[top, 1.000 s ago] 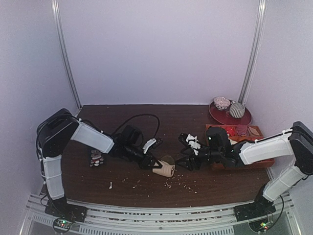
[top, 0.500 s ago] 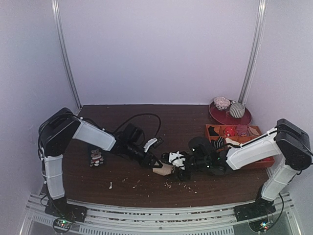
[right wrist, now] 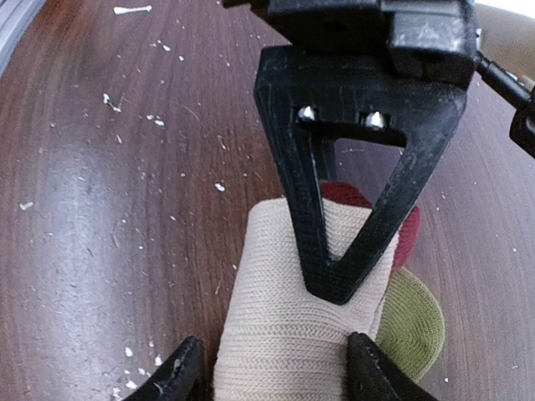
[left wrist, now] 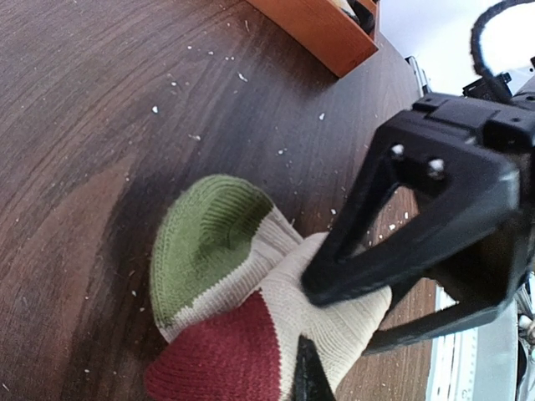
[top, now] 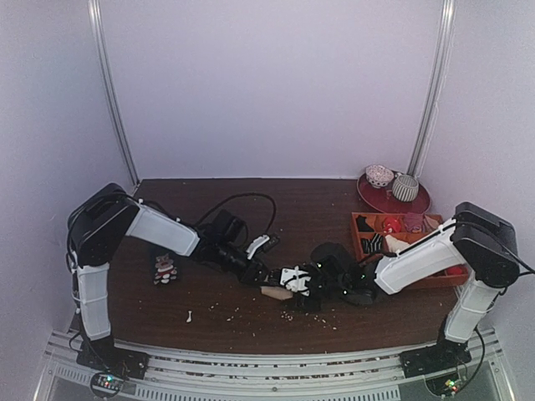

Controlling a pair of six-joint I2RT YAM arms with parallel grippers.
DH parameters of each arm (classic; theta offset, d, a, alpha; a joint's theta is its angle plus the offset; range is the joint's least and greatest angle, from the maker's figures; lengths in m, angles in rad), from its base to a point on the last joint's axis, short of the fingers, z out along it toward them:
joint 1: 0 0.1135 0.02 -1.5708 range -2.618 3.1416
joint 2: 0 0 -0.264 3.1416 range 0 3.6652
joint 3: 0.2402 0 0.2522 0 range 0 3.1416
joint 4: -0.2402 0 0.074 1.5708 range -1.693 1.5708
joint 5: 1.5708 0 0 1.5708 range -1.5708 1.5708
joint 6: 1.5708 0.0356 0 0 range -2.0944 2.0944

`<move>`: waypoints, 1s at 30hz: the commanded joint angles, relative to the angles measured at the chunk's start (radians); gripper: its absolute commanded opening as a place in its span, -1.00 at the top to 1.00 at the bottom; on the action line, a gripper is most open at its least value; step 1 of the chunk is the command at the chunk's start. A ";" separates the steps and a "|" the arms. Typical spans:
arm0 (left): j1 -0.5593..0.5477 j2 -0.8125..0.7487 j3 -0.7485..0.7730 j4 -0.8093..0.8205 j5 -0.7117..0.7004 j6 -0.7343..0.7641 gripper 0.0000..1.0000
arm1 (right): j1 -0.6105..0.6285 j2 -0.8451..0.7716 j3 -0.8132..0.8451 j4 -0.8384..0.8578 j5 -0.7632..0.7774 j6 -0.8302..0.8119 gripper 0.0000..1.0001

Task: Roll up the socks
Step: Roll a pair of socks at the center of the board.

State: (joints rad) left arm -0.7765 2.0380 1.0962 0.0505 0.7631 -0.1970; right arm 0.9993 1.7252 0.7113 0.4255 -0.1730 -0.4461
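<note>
The socks (top: pixel 273 292) are a rolled cream bundle with dark-red and green ends, lying at the middle front of the table. My left gripper (top: pixel 263 276) is shut on the bundle from the left; in the left wrist view (left wrist: pixel 305 368) one own fingertip is tucked into the cream knit (left wrist: pixel 334 326). My right gripper (top: pixel 291 281) reaches in from the right. In the right wrist view its fingers (right wrist: pixel 185 372) stand open on either side of the cream roll (right wrist: pixel 284 334), the right one touching it. The left gripper's finger (right wrist: pixel 351 209) lies on top of the roll.
An orange tray (top: pixel 426 281) with sock bundles sits at the right, behind it a red plate (top: pixel 393 200) with a patterned bowl and a striped cup. A small dark patterned sock (top: pixel 165 269) lies at the left. White crumbs (top: pixel 301 316) litter the front. A black cable (top: pixel 242 200) loops behind the left arm.
My right arm has swung left from beside the tray, and its open gripper now straddles the roll. The left gripper has kept hold of the roll, shifting slightly right.
</note>
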 commanded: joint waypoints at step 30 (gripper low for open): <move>0.005 -0.296 -0.442 0.686 -0.110 0.255 -0.67 | -0.160 0.165 -0.080 -0.176 -0.396 0.457 0.48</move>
State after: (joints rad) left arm -0.7647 1.8153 0.7509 0.3908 0.6289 -0.0250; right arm 0.8768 1.7920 0.7059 0.4755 -0.3962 -0.0933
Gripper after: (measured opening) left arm 0.838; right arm 0.279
